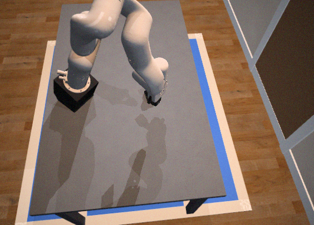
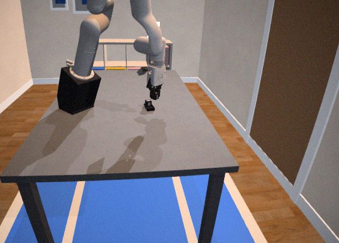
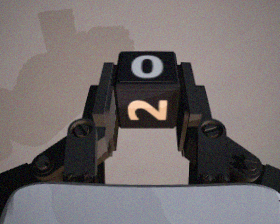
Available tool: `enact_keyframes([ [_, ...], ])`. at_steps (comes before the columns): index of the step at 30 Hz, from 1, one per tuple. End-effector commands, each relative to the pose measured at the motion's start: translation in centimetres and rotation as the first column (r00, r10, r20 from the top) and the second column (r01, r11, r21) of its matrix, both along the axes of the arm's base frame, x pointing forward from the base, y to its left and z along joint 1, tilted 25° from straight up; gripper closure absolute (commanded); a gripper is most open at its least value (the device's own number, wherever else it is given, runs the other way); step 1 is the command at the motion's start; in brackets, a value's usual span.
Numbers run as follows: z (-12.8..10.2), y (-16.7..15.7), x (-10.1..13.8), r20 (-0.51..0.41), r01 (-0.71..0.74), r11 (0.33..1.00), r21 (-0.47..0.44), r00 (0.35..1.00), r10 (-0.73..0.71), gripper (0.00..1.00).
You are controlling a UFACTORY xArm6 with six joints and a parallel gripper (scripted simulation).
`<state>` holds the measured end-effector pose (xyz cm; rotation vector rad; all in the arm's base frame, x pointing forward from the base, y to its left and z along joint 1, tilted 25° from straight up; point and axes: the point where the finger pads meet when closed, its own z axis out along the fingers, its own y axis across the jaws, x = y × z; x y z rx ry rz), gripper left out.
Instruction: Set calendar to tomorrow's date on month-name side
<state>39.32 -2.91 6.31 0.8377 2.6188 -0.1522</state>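
Observation:
My gripper is shut on a black calendar cube. The wrist view shows a white 0 on the cube's far face and a 2 lying on its side on the face toward the camera. In the exterior view the gripper points straight down and holds the cube a little above the table. The small dark calendar tray stands on the table just below it and slightly to the left. In the top view the gripper hides most of the tray. I cannot see the second cube clearly.
The arm's black base stands at the table's left. A low shelf is against the back wall, beyond the table.

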Motion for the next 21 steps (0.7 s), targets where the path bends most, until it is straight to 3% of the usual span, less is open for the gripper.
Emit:
enact_keyframes([
  [1,0.09,0.02,0.08,0.062,0.141,0.989,0.031,0.988,-0.143,0.71],
  [5,0.09,0.02,0.07,0.073,0.193,0.980,0.054,0.978,-0.196,0.71],
  [15,0.10,0.02,0.06,0.106,0.448,0.875,0.182,0.876,-0.471,0.71],
  [21,0.11,0.02,0.06,0.108,0.496,0.843,0.209,0.845,-0.524,0.71],
])
